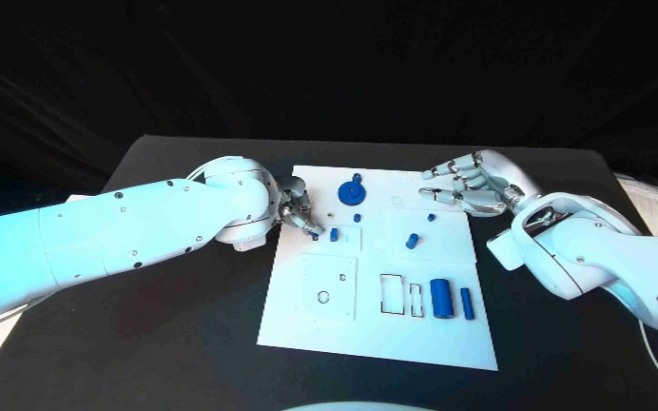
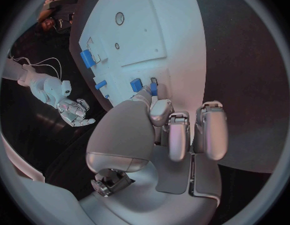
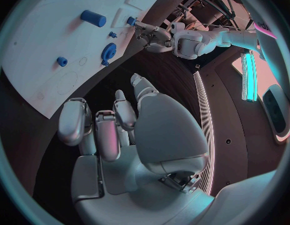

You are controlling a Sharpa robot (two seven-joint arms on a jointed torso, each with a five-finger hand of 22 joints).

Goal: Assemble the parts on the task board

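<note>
The left hand (image 1: 295, 213) reaches in over the left edge of the white board (image 1: 309, 325), its fingertips (image 2: 159, 109) pinching a small blue peg (image 1: 334, 235) just beside a square outline on the board. The right hand (image 1: 464, 185) hovers over the board's far right corner, fingers loosely curled and apart, holding nothing.

The step in hand looks like seating that peg. To do it well, the left hand should keep the peg upright, line it up over its hole before pressing, and push straight down rather than sideways, since a tilt would probably jam it. The right hand could steady the board's edge so that it does not slide.

Other blue pieces lie on the board: a gear (image 1: 353, 191) toward the far middle, a short peg (image 1: 409, 239) near the centre, and a fat cylinder (image 1: 440, 298) with a thin bar (image 1: 466, 303) to its right on the near right side. The board lies flat on a black worktop (image 1: 179, 335), with black curtain hanging behind
</note>
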